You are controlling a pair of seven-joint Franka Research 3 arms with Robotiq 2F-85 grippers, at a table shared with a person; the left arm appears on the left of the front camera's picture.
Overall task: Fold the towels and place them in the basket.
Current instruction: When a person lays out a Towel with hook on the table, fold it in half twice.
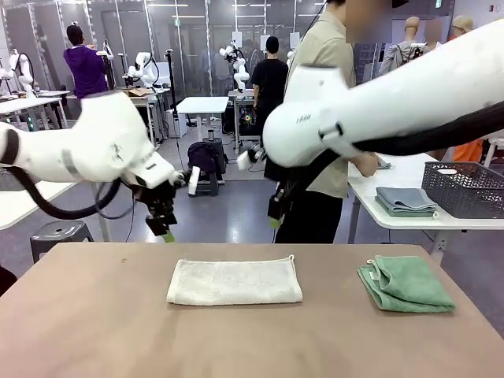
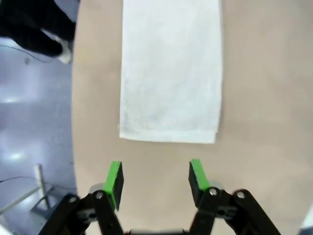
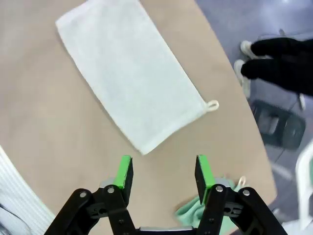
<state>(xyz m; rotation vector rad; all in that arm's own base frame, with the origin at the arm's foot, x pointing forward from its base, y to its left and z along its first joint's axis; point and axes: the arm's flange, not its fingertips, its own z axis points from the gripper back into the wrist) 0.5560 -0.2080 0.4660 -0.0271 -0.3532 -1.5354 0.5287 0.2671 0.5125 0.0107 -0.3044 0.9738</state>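
Ahead of left hand (image 2: 155, 172), cream towel (image 2: 170, 73)

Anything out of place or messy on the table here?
Only the green towel, on the right: its fold is loose, with layers bunched and edges uneven. The white towel lies flat and neat.

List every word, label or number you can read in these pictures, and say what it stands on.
Nothing can be read for certain.
Small dark print on the right arm: too small to read.
Print on the white sheets on the far wall: too blurred.
The cream towel and green towel: no print.
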